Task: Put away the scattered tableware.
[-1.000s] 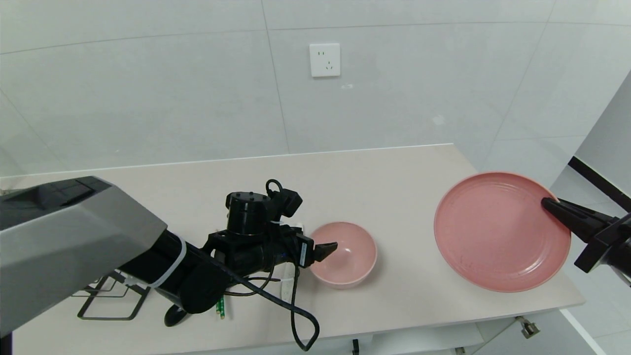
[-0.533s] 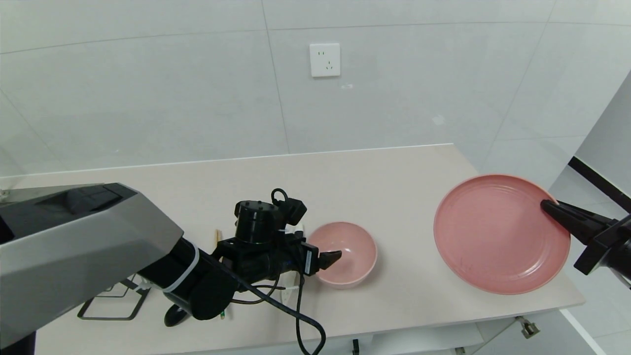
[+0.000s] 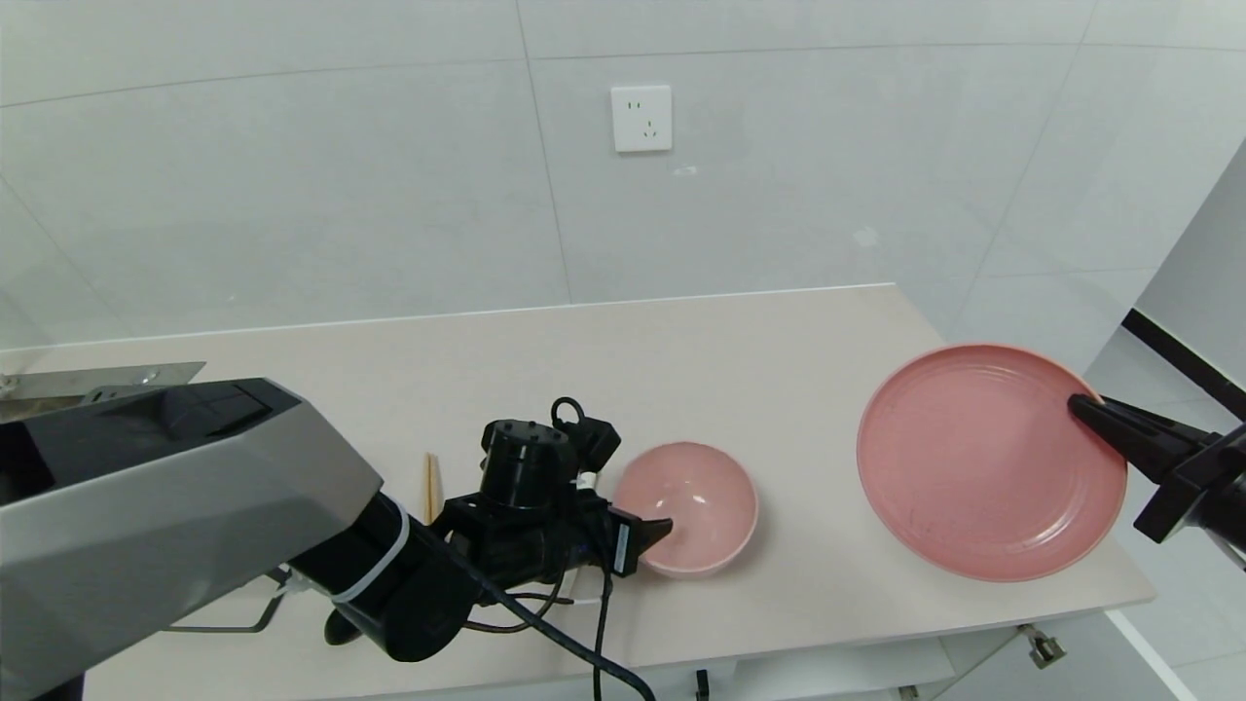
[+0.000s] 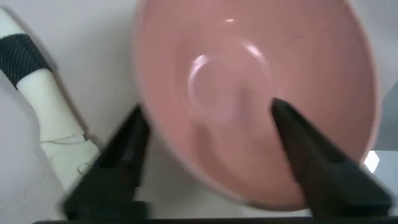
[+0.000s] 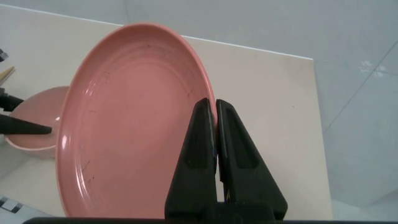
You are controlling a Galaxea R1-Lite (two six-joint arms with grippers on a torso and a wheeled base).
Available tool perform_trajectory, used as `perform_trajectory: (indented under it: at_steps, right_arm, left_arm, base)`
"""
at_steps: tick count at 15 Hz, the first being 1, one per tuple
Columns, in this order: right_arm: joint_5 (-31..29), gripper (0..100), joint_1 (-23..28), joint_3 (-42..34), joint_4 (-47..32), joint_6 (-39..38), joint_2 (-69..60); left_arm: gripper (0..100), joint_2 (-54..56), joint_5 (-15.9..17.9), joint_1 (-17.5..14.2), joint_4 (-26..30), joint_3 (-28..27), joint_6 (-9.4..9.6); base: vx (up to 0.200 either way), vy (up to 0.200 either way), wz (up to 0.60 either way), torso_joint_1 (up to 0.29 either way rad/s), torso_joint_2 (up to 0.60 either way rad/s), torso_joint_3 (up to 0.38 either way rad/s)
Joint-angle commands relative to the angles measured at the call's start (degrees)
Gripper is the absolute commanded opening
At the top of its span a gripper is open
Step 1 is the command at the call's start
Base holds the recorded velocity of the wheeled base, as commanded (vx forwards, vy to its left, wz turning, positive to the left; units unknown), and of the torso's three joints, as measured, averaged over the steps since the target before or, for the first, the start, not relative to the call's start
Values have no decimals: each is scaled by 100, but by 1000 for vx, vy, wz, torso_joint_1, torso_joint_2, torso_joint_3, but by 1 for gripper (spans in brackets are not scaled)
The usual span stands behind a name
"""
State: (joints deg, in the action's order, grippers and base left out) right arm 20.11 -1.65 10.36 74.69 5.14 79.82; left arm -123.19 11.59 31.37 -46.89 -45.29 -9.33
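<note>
Left pincer [image 4: 205,118] stands wide astride the bowl [image 3: 696,501] rim, one finger inside, mid-table [image 3: 779,370]. Right pincer [image 5: 216,109] grips the tilted plate [image 5: 130,124]. We advise closing squarely on the rim before lifting, lest the bowl tip.

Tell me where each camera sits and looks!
Head view: on the head, looking down at the table; both arms show, left tool at the bowl, right tool gripping the plate.
Left wrist view: on the left wrist, looking into the bowl; its fingers straddle the rim.
Right wrist view: on the right wrist, looking along its tool at the plate.
Shared: head and right wrist views both show the bowl.
</note>
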Motion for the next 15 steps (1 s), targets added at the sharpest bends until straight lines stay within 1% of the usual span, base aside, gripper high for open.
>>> perform_trajectory:
  at_steps: [1,4,8,12,14,15]
  right_arm:
    - [1,0,-2,1,2,4,-2]
    - [1,0,-2,-8,2,4,-2]
    - [1,0,-2,-17,2,4,-2]
    - [1,0,-2,-25,2,4,-20]
    - [1,0,-2,-34,2,4,-90]
    - [1,0,-2,-34,2,-5,-107]
  left_arm:
    - [0,23,1,1,-14,29,1]
    - [0,163,10,-8,-102,-15,10]
    - [0,436,10,-17,-770,-24,27]
    - [0,1060,1,-104,-805,-24,45]
    - [0,1315,1,-184,-805,11,194]
    - [0,1570,-43,-263,-805,73,370]
  base:
    - [0,0,0,0,0,0]
    - [0,0,0,0,0,0]
    - [0,0,0,0,0,0]
    - [0,0,0,0,0,0]
    - [0,0,0,0,0,0]
    - [0,0,0,0,0,0]
